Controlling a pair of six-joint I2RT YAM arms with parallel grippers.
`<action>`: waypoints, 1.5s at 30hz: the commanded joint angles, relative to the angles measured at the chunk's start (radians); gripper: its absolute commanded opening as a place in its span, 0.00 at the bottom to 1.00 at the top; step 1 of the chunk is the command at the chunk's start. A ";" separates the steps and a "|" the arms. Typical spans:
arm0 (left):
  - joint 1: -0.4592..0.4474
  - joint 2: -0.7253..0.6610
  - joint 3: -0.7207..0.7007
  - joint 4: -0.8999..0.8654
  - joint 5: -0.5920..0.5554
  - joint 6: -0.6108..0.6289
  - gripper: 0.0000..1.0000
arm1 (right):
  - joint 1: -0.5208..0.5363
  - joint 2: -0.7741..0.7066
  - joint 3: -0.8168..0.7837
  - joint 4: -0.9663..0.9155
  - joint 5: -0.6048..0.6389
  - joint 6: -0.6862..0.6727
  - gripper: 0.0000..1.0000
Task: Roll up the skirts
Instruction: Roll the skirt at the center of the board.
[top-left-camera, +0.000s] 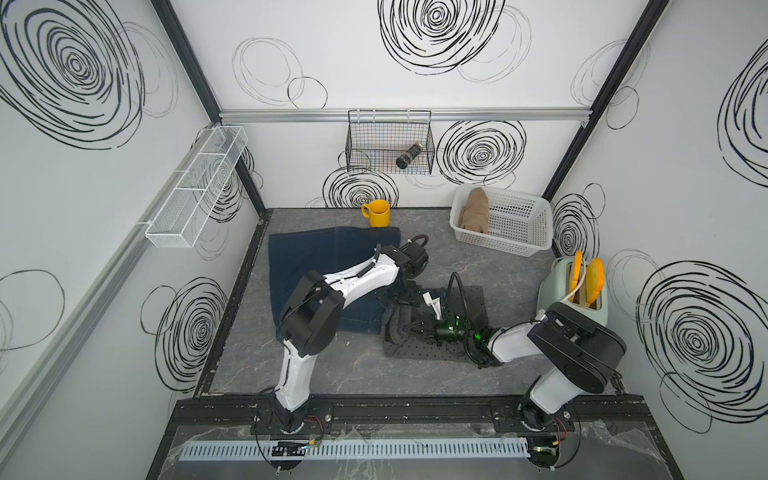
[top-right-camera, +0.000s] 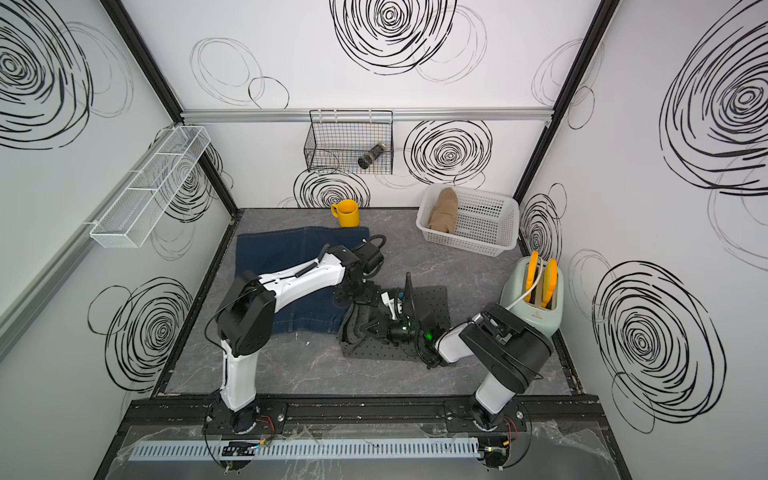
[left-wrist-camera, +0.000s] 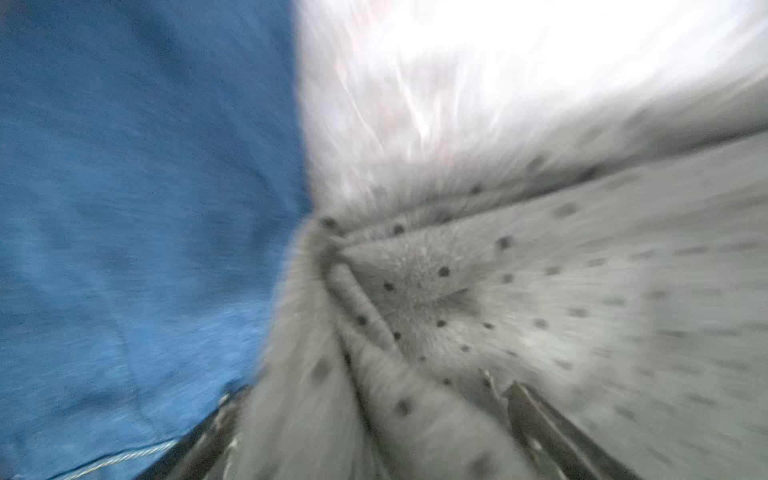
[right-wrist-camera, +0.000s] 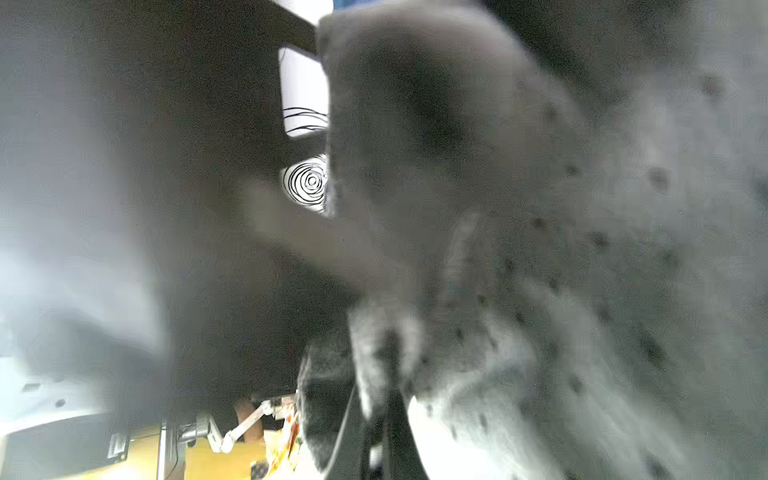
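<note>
The dark grey dotted skirt (top-left-camera: 473, 299) lies right of the table's centre, its left end bunched into a loose roll (top-left-camera: 395, 328). My right gripper (top-left-camera: 412, 329) is at that roll; in the right wrist view it (right-wrist-camera: 384, 374) is shut on a fold of the dotted cloth (right-wrist-camera: 540, 291). My left gripper (top-left-camera: 400, 296) hovers over the roll's far end, open, with dotted cloth (left-wrist-camera: 436, 291) lying between its spread fingers (left-wrist-camera: 540, 428). The denim skirt (top-left-camera: 316, 266) lies flat at the back left, under the left arm. The tan skirt (top-left-camera: 475, 210) sits rolled in the white basket (top-left-camera: 523, 232).
A yellow mug (top-left-camera: 377, 213) stands at the denim's far edge. A pale green toaster (top-left-camera: 552, 291) stands by the right wall, close to the right arm. A black wire basket (top-left-camera: 388, 141) hangs on the back wall and a white mesh shelf (top-left-camera: 195, 187) on the left wall.
</note>
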 joint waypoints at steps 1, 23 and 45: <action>0.056 -0.131 -0.018 0.050 0.083 0.036 0.97 | -0.011 0.026 -0.036 0.079 -0.064 0.047 0.00; 0.143 -0.461 -0.822 0.812 0.540 -0.127 0.73 | -0.119 0.049 0.059 -0.230 -0.160 -0.142 0.00; -0.163 -0.096 -0.356 0.346 0.009 -0.073 0.06 | -0.207 0.025 0.193 -0.656 -0.121 -0.360 0.43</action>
